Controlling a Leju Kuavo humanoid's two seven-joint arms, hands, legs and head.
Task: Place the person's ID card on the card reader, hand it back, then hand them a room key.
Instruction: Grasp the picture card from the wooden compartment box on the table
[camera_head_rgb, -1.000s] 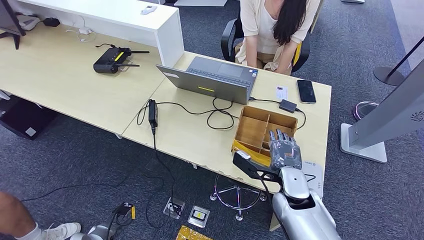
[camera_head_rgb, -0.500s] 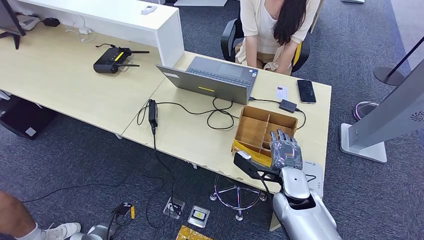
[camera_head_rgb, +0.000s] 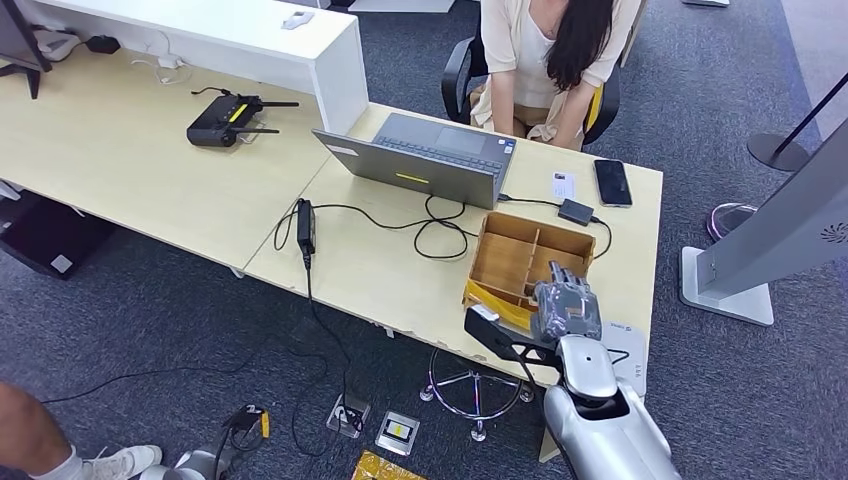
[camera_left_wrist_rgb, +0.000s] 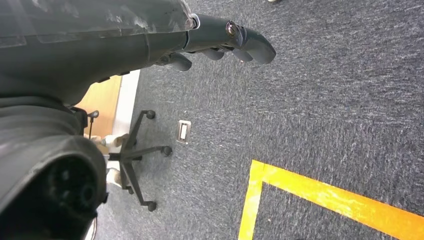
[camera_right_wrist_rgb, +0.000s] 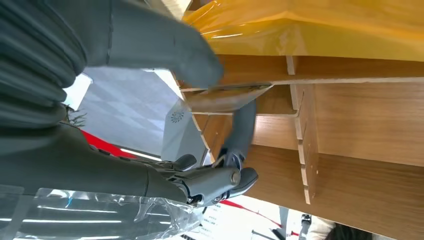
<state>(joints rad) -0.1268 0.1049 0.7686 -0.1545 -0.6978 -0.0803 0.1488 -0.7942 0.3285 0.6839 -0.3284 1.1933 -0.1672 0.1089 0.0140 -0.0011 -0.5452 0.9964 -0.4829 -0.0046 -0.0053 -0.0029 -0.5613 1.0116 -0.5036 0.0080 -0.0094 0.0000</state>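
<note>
The right hand (camera_head_rgb: 567, 306) reaches into the wooden divided box (camera_head_rgb: 515, 252), thumb and a finger pinching a thin card (camera_right_wrist_rgb: 227, 96) by its edge. It looks light, stiff and slick, best nipped at a corner. Yellow plastic (camera_head_rgb: 497, 303) lies at the box's 7 o'clock corner. The left hand (camera_left_wrist_rgb: 220, 42) hangs loosely curled, holding nothing.

Pale wooden desk (camera_head_rgb: 380, 270) carries laptop (camera_head_rgb: 425, 160), phone (camera_head_rgb: 612, 182) — and divided box (camera_head_rgb: 525, 255).

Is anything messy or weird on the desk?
Mostly tidy. The black cable lies in loose tangled loops beside the wooden box, and crumpled yellow plastic hangs at the box's near edge by the right hand.
</note>
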